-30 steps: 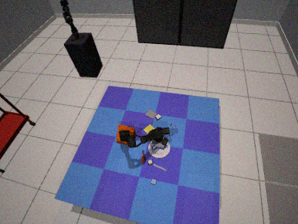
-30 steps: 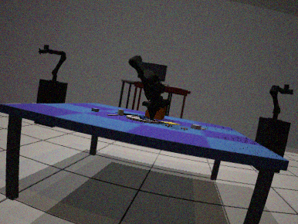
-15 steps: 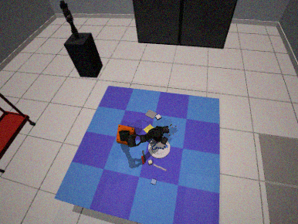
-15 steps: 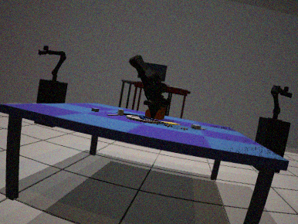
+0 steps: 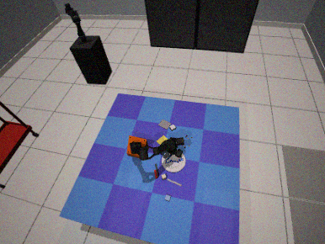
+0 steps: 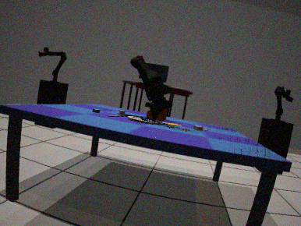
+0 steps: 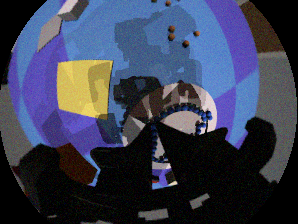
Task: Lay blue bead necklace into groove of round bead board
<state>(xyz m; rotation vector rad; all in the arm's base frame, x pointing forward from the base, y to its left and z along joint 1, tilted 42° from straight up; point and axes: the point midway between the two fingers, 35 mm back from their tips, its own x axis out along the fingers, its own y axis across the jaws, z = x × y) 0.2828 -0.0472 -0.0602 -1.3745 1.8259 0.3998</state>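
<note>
The round white bead board (image 5: 173,169) (image 7: 212,99) lies flat on the blue and purple table, with a shadow across part of it. The blue bead necklace (image 7: 185,107) lies over the board in an uneven loop. In the wrist view its beads run along the far side, bunch near the right rim, and run down under the fingertips. My gripper (image 7: 153,124) (image 6: 155,120) points down at the board, its tips close together low over the left part. It is shut on the necklace strand. The fingers hide the near part of the board and some beads.
A yellow square (image 5: 162,140) (image 7: 85,87) lies beside the board. Several small orange-brown beads (image 7: 171,36) are scattered beyond it. A grey flat block (image 5: 164,124) and a white cube (image 5: 173,127) lie farther back. A thin stick (image 5: 173,182) and another small cube (image 5: 164,177) lie on the board's near side.
</note>
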